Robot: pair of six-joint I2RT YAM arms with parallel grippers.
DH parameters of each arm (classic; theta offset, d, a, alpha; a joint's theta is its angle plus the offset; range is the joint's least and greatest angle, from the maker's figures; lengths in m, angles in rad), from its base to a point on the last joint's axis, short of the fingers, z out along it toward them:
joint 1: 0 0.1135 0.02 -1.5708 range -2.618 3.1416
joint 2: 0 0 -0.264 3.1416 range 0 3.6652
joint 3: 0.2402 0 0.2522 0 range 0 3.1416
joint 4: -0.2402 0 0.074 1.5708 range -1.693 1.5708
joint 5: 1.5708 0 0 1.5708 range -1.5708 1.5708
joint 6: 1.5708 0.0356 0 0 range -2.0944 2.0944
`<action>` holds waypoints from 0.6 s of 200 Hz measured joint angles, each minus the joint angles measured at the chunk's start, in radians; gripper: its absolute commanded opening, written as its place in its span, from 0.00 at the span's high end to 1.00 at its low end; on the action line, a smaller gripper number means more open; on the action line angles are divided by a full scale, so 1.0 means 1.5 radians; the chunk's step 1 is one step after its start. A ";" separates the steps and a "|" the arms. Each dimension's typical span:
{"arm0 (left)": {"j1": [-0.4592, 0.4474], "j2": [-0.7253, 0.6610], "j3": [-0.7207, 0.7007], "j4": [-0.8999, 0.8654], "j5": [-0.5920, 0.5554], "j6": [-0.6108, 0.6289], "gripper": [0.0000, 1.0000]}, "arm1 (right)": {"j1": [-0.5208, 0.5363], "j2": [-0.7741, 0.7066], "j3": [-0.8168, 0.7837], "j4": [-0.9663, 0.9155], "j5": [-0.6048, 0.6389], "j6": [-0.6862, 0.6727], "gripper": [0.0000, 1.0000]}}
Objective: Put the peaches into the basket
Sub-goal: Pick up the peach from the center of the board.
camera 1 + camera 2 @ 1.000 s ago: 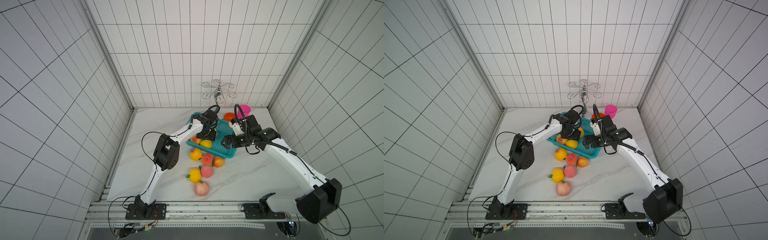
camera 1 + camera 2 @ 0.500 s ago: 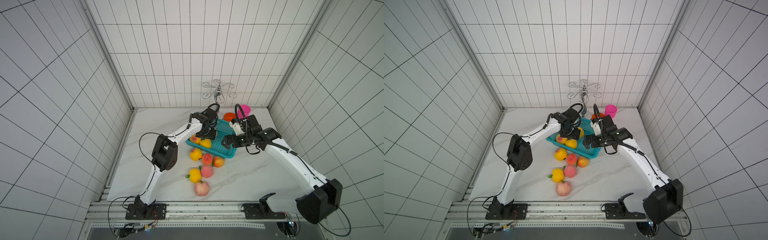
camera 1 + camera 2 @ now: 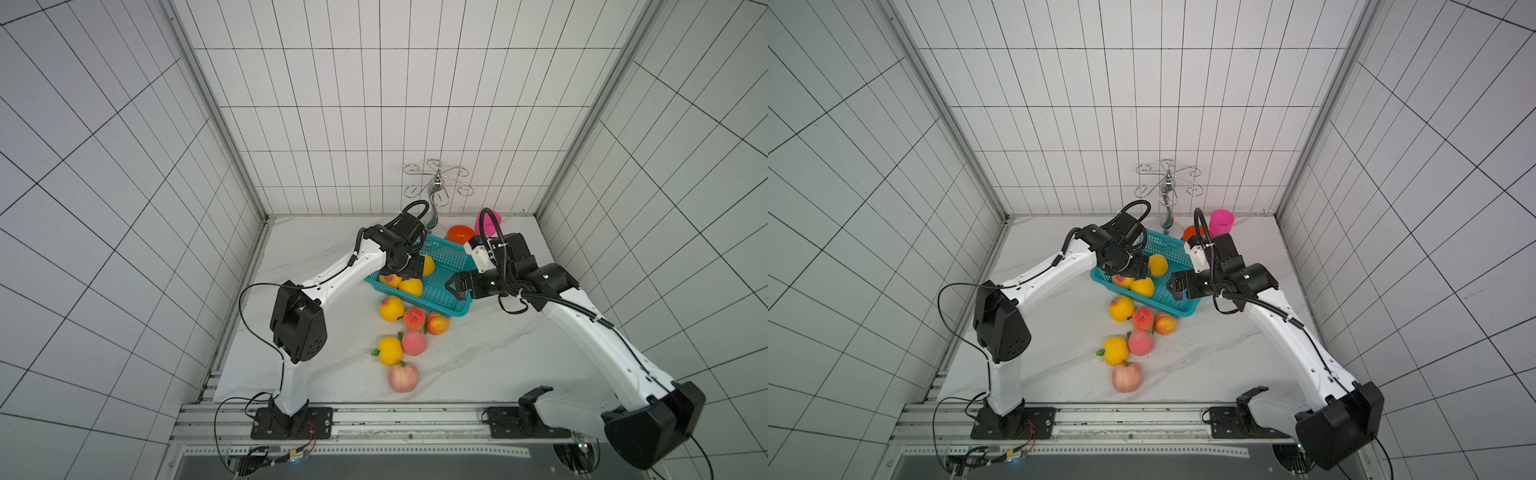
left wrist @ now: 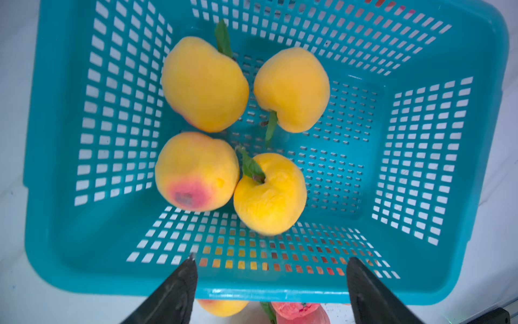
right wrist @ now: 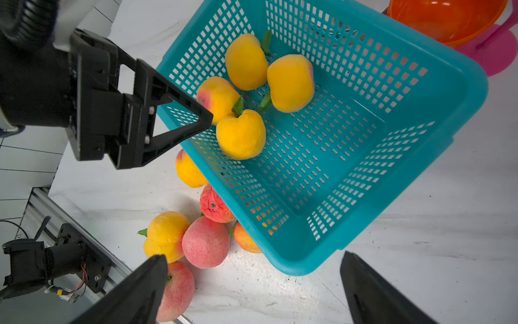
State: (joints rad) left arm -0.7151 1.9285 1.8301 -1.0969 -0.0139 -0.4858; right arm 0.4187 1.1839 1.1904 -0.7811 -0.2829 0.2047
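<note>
The left arm [image 3: 332, 282] and right arm [image 3: 582, 328] both reach forward with bent elbows, the left gripper [image 4: 272, 259] angled downward, the right gripper [image 5: 253, 256] facing it, both with jaws wide apart and empty.

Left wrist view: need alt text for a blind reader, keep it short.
Four yellow peaches, one with a red blush, lie close together in a teal mesh basket seen from above. The left gripper hangs open and empty over one basket wall; parts of more peaches show on the white table beyond the rim.
</note>
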 measured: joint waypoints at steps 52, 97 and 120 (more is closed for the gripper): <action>-0.059 -0.123 -0.131 0.000 -0.041 -0.066 0.17 | 0.040 -0.048 -0.041 0.001 -0.009 0.017 0.00; -0.072 -0.215 -0.224 0.000 -0.049 -0.113 0.17 | 0.113 -0.083 -0.058 -0.006 0.026 0.047 0.00; -0.062 -0.241 -0.240 -0.002 -0.045 -0.118 0.17 | 0.160 -0.101 -0.069 -0.009 0.062 0.076 0.00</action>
State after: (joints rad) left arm -0.8085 1.5669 1.4700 -1.1000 -0.0818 -0.6632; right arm 0.6586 1.0328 1.0874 -0.7940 -0.1894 0.3180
